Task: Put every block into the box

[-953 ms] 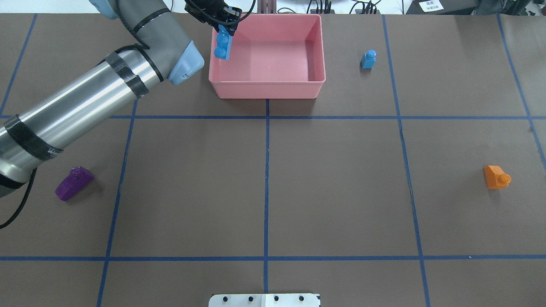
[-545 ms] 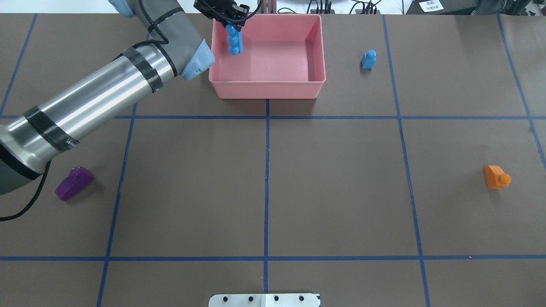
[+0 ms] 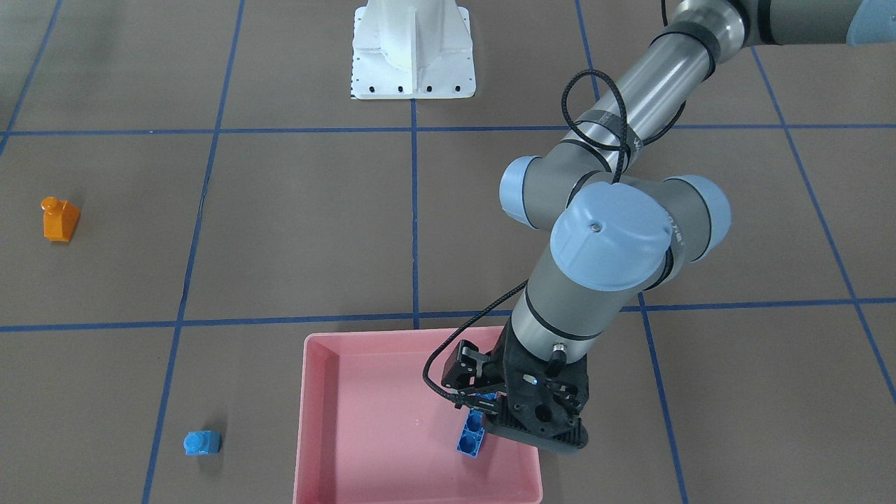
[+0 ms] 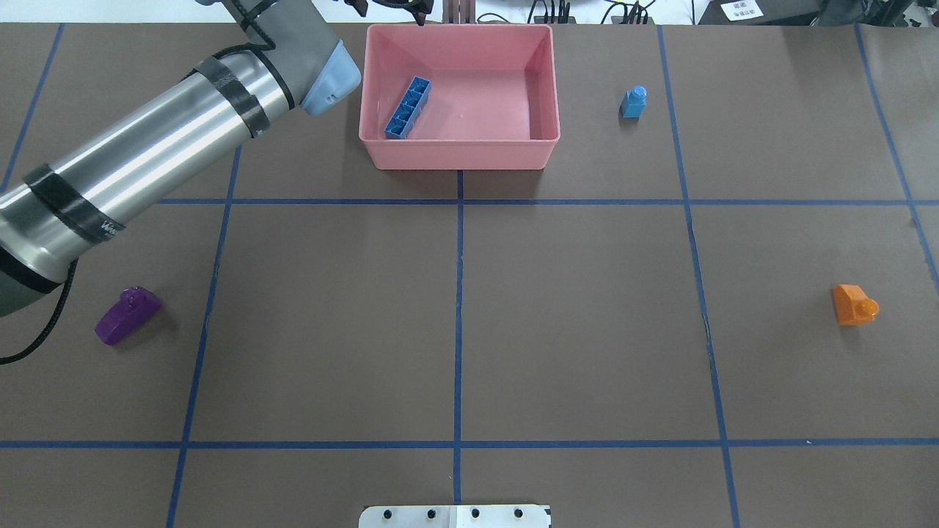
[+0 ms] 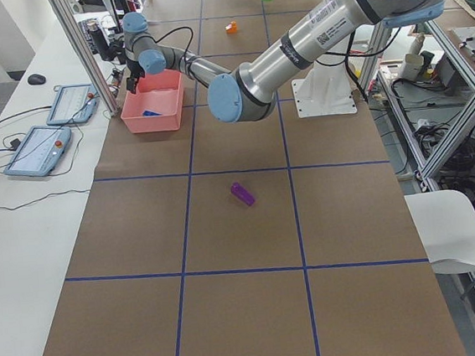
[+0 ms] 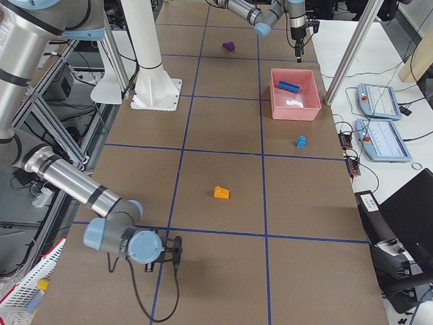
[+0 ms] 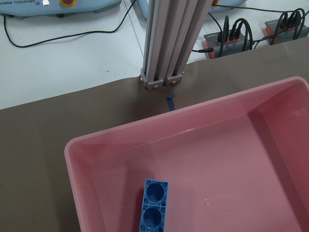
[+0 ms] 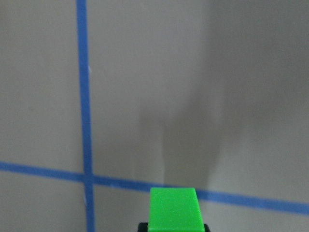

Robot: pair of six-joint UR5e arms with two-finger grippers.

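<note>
The long blue brick (image 4: 408, 108) lies studs-down in the left part of the pink box (image 4: 458, 155); it also shows in the front view (image 3: 470, 432) and the left wrist view (image 7: 154, 205). My left gripper (image 4: 389, 7) is open and empty above the box's far left corner, just above the brick in the front view (image 3: 490, 409). The small blue brick (image 4: 634, 102) stands right of the box. The orange brick (image 4: 854, 305) lies far right. The purple brick (image 4: 127, 315) lies far left. My right gripper (image 6: 177, 250) is shut on the green brick (image 8: 174, 209), far from the box.
An aluminium post (image 7: 166, 43) stands just behind the box's far edge, with cables and pendants (image 5: 49, 146) beyond the table edge. The white robot base (image 3: 413, 49) is at the near middle. Blue tape lines grid the brown table.
My left gripper has let go of the long blue brick and drawn up and back. The brick has dropped and now lies on the box floor.
</note>
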